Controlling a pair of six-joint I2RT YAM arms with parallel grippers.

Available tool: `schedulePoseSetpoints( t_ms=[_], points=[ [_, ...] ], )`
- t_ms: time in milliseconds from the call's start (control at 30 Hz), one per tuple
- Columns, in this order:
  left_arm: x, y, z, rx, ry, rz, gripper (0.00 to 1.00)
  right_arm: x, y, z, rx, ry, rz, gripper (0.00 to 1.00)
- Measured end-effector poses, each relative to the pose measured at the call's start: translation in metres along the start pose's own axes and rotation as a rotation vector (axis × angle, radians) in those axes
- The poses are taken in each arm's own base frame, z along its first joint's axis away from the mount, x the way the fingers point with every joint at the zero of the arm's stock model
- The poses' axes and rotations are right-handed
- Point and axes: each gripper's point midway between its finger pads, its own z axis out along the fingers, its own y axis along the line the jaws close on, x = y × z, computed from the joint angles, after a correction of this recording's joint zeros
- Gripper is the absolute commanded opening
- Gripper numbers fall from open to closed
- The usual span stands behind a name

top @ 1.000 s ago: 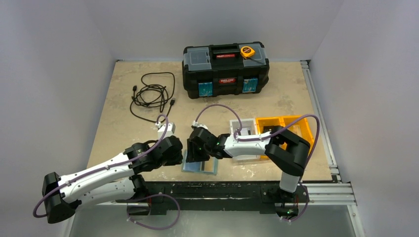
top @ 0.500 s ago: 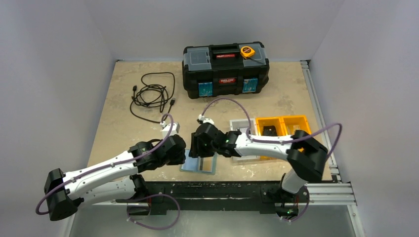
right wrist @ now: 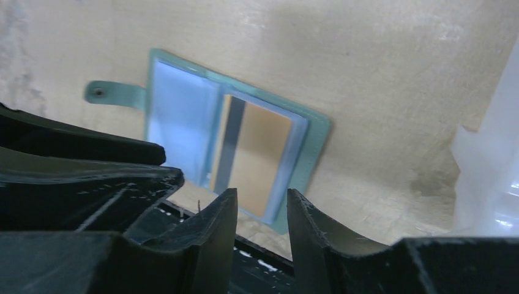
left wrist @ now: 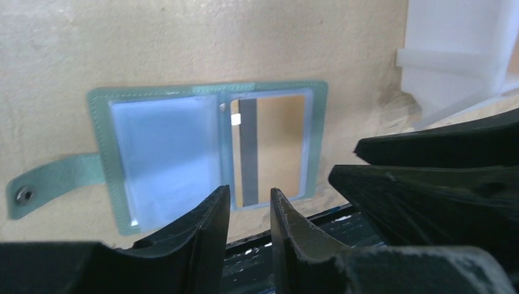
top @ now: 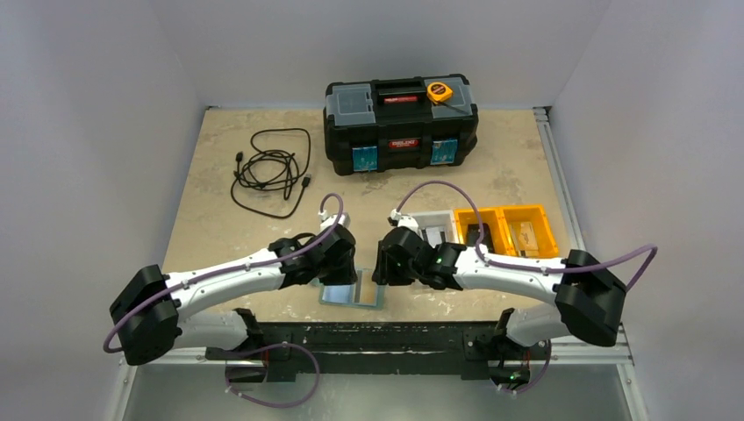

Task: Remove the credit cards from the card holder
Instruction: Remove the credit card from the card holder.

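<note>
The card holder [top: 354, 295] lies open and flat near the table's front edge, teal with pale blue pockets [left wrist: 162, 150] and a side tab [right wrist: 113, 94]. One tan-orange credit card [left wrist: 280, 141] with a grey stripe sits in its right pocket [right wrist: 260, 153]. My left gripper [top: 340, 263] hovers above the holder's left side, its jaws [left wrist: 250, 191] a narrow gap apart with nothing between them. Just right of the holder, my right gripper [top: 386, 266] also hovers, its jaws [right wrist: 262, 193] slightly apart and empty. Neither gripper touches the holder.
A black toolbox [top: 401, 123] with a yellow tape measure [top: 439, 91] on top stands at the back. A coiled black cable [top: 272, 171] lies back left. A white bin [top: 432, 226] and orange bins [top: 507, 230] sit right of the grippers.
My right gripper has moved right, off the card holder, uncovering it. My left gripper has moved right and a little farther in, toward the holder. The holder has stayed put.
</note>
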Motion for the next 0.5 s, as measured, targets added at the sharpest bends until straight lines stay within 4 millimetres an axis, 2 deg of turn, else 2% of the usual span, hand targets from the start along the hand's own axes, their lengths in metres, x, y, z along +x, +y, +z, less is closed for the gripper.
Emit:
schedulePoseSetpoints(
  t_ms=[200, 500],
  points=[
    [-0.009, -0.011, 0.014, 0.092, 0.034, -0.075, 0.24, 0.015, -0.016, 0.019, 0.064, 0.046, -0.011, 0.27],
    [0.008, 0.006, 0.036, 0.119, 0.119, -0.132, 0.23, 0.027, -0.029, 0.037, 0.119, 0.085, -0.03, 0.21]
  ],
)
